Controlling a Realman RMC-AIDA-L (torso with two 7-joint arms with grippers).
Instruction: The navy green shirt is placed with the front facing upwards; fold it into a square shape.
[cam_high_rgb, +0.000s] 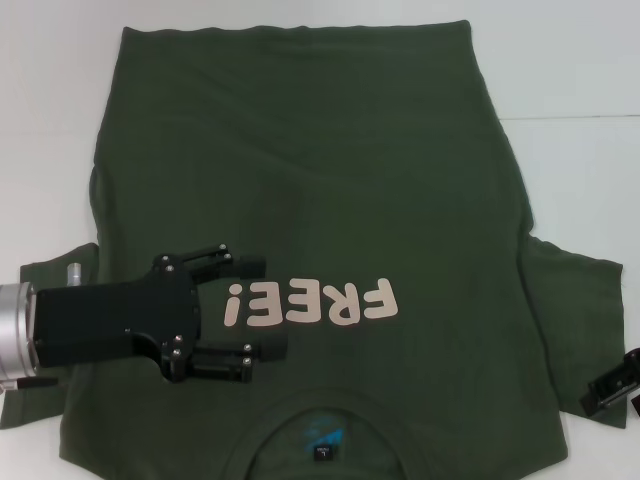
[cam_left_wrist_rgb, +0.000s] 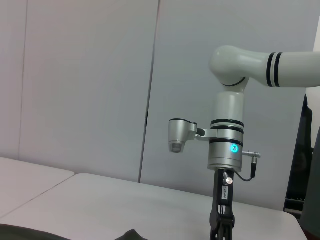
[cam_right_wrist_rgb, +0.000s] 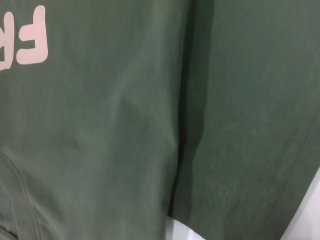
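The navy green shirt (cam_high_rgb: 320, 200) lies spread flat on the white tabletop (cam_high_rgb: 580, 90) in front of me, front side up, with its collar nearest me and its hem at the far edge. The pale pink "FREE!" lettering (cam_high_rgb: 312, 303) runs across the chest and reads upside down from my head view, and the blue-printed neck label (cam_high_rgb: 323, 436) shows inside the collar. My left gripper (cam_high_rgb: 262, 306) reaches in over the shirt's left shoulder area, just beside the exclamation mark of the lettering, its two black fingers (cam_high_rgb: 240, 262) spread apart with nothing between them. My right gripper (cam_high_rgb: 615, 388) sits at the outer edge of the right sleeve (cam_high_rgb: 570, 300), mostly cut off from view, but it is open. My right wrist view looks down on the fold where that sleeve meets the body, with a sliver of tabletop beyond the sleeve's hem.
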